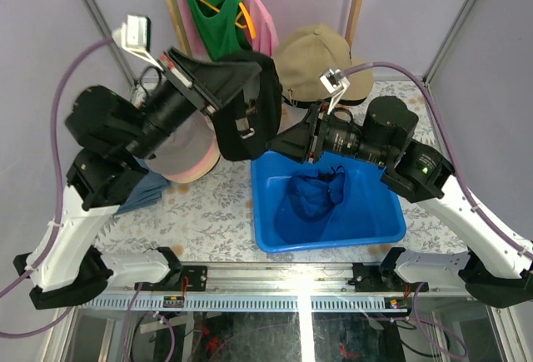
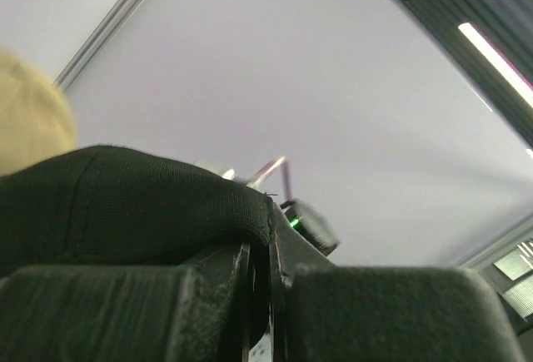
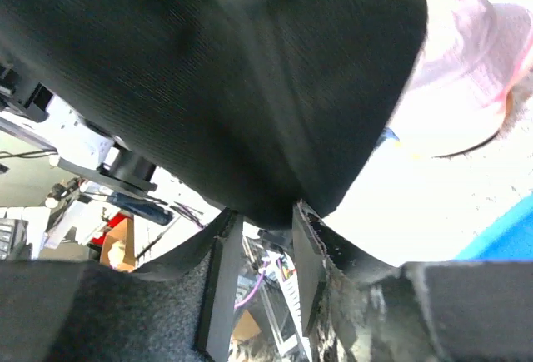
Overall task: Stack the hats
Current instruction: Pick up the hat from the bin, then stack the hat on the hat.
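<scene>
A black hat (image 1: 247, 108) hangs in the air above the table's middle, with my left gripper (image 1: 210, 97) shut on its upper edge. The left wrist view shows black fabric (image 2: 125, 204) pinched between the closed jaws of that gripper (image 2: 268, 250). My right gripper (image 1: 281, 141) is at the hat's lower right edge. In the right wrist view its jaws (image 3: 260, 220) stand apart just under the rim of the black hat (image 3: 208, 71). A blue cap (image 1: 312, 195) lies in the blue bin (image 1: 379, 220). A pink hat (image 1: 190, 161) lies under my left arm. A khaki cap (image 1: 312, 61) sits at the back.
Pink and green shirts (image 1: 221, 12) hang on a wooden rack at the back left. A blue-grey piece of fabric (image 1: 146, 191) lies under the left arm, beside the pink hat. The blue bin's corner (image 3: 512, 229) shows in the right wrist view.
</scene>
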### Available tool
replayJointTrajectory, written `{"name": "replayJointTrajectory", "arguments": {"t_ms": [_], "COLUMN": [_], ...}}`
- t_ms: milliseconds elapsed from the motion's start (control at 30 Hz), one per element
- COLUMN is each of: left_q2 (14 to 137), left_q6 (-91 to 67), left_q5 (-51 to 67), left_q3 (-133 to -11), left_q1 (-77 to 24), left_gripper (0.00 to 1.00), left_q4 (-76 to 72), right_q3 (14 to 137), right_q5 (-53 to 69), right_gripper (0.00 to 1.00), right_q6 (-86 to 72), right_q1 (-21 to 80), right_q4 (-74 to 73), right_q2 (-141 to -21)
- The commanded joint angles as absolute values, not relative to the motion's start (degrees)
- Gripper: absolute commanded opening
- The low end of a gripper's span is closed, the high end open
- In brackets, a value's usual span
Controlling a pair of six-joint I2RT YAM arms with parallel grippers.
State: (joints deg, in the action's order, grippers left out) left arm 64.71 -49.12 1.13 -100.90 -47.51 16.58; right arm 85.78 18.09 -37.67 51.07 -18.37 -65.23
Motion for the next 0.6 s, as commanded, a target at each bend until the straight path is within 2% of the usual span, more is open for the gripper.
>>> {"name": "replayJointTrajectory", "arguments": {"t_ms": [0, 133, 233, 300, 400, 500, 567], "left_q2": [70.9, 76.3, 79.1, 80.3, 81.0, 83.2, 85.5], "left_q6": [-46.2, -48.4, -54.5, -62.8, -77.3, -89.0, -93.6], "left_q5": [5.6, 8.9, 14.6, 19.9, 24.8, 25.8, 25.6], "left_q3": [-116.1, -125.2, -127.4, -124.6, -115.0, -108.9, -109.4], "left_q1": [-46.8, -44.0, -37.4, -32.0, -26.0, -22.6, -21.1], "left_gripper": [0.00, 0.00, 0.00, 0.00, 0.00, 0.00, 0.00], "left_q4": [19.1, 18.9, 15.1, 8.2, -10.3, -24.4, -29.8], "right_q3": [89.6, 92.2, 92.3, 91.8, 90.3, 86.3, 83.2], "right_q5": [19.6, 16.1, 12.3, 10.4, 8.8, 6.9, 4.8], "right_gripper": [0.39, 0.43, 0.46, 0.48, 0.50, 0.52, 0.57], "right_q6": [-36.7, -34.2, -33.1, -32.1, -31.6, -32.6, -33.6], "right_q1": [51.5, 51.5, 51.6, 51.6, 51.6, 51.6, 51.5], "right_q4": [-12.8, -12.6, -11.9, -11.7, -11.9, -9.5, -7.2], "right_q2": [-66.0, -65.5, -64.1, -63.5, -63.4, -61.8, -59.9]}}
